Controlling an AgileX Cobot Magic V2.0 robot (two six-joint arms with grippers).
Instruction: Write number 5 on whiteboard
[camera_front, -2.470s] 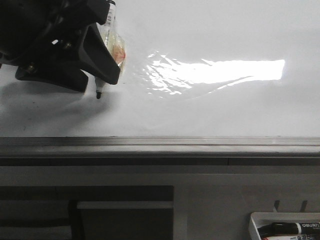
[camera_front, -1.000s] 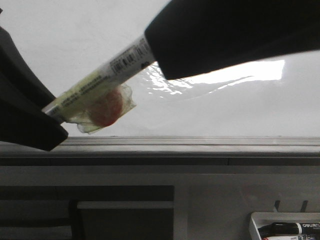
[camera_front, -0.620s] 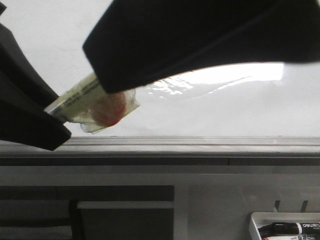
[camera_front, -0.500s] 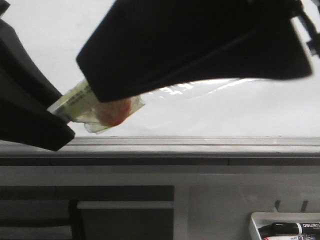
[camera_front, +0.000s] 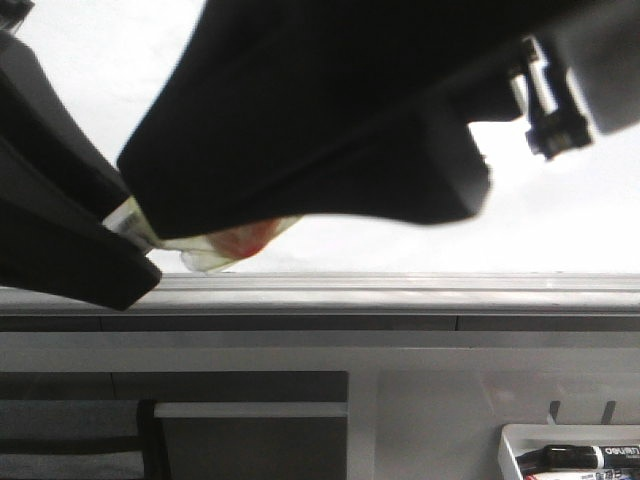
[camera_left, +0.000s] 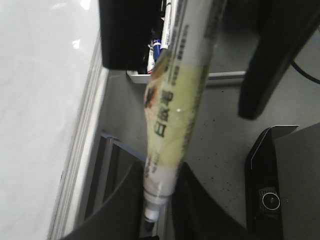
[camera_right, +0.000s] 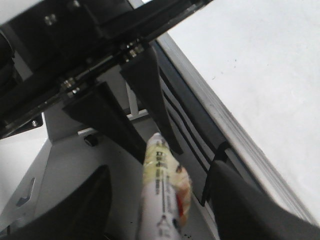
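Note:
The whiteboard (camera_front: 560, 220) is a glossy white board with a grey rail (camera_front: 400, 290) along its near edge. No number 5 shows on the parts I can see. My left gripper (camera_front: 125, 225) is shut on the tip end of a marker (camera_front: 235, 240) with a yellowish label and a loose clear wrapper. The left wrist view shows its jaws (camera_left: 157, 210) pinching the marker (camera_left: 175, 100). My right gripper (camera_front: 170, 195) is open; its jaws stand wide on either side of the marker (camera_right: 160, 190) without touching it. It hides most of the board and marker.
A small white tray (camera_front: 515, 440) with spare markers sits at the lower right, below the board. The whiteboard also shows in the left wrist view (camera_left: 40, 100) and the right wrist view (camera_right: 260, 65). Dark frame parts lie under the rail.
The left gripper had the marker upright on the board, then tilted it near the rail. The right gripper has slid leftward along the marker and now covers most of it.

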